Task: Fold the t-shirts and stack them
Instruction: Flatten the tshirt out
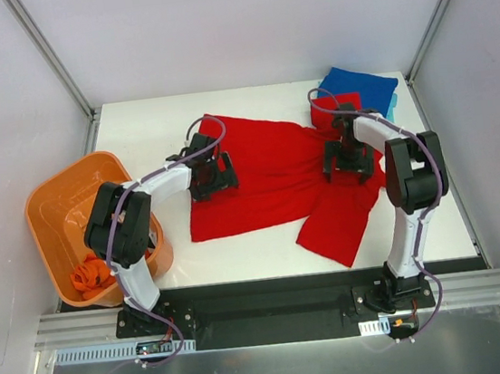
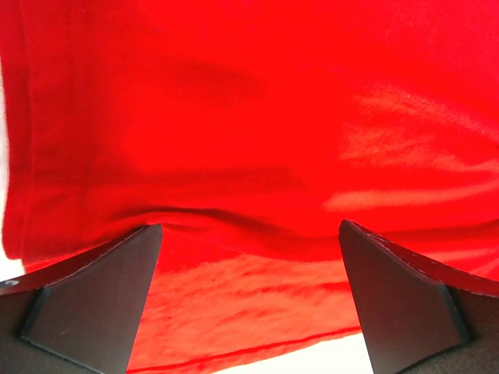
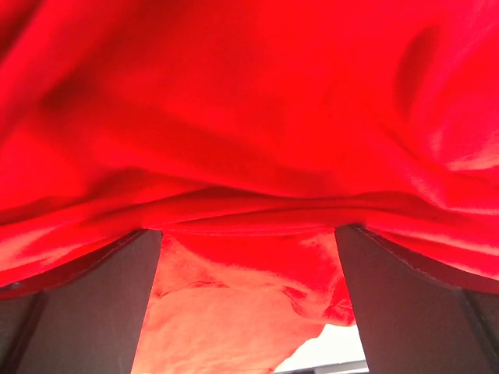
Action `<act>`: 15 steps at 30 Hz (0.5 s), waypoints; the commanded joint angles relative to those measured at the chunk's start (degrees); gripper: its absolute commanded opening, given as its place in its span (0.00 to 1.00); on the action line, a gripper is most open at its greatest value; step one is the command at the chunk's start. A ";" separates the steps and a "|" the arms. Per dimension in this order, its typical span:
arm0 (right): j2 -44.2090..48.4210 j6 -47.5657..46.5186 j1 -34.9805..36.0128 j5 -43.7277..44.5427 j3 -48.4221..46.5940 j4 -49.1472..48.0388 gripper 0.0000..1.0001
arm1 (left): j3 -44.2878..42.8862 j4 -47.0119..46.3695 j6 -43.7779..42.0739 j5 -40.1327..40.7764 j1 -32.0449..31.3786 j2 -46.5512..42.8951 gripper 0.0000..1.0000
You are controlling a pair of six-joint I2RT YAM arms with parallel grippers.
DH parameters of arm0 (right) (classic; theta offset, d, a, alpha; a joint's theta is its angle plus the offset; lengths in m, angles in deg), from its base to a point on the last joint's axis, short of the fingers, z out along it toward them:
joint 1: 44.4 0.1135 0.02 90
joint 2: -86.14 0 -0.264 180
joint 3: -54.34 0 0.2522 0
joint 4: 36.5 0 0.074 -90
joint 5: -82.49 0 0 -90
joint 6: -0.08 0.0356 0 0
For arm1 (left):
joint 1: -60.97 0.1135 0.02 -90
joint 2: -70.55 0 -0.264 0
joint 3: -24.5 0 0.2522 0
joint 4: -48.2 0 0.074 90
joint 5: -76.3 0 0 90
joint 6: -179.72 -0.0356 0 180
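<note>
My left gripper (image 2: 249,234) has its jaws spread wide and released, low over the bright red t-shirt (image 1: 266,171). The shirt's hem runs between the jaws on the tabletop (image 1: 259,259). My right gripper (image 3: 249,234) is just as wide and grips nothing. Red folds bulge over its jaws and hide the tips, so they are probably touching cloth. Beyond the right jaws lies the folded blue t-shirt (image 1: 361,87); I cannot make out what is under it.
</note>
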State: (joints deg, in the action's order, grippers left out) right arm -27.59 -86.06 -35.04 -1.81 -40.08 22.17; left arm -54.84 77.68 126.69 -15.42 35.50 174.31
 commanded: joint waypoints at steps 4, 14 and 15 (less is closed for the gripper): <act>-2.81 -5.79 -2.33 4.24 -11.88 3.16 0.97 | -2.97 0.45 -2.25 0.14 0.69 -1.54 0.99; 27.37 -1.08 6.53 10.12 8.39 -1.47 0.97 | 10.10 1.67 2.91 0.48 -1.77 -22.36 0.99; 30.12 0.61 6.98 9.52 11.46 -2.18 0.97 | 11.86 2.20 3.98 1.18 -2.21 -26.12 0.99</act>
State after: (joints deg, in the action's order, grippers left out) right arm -12.20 -90.65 -31.04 4.35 -36.82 20.79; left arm -48.96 77.44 126.78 -15.92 35.06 158.66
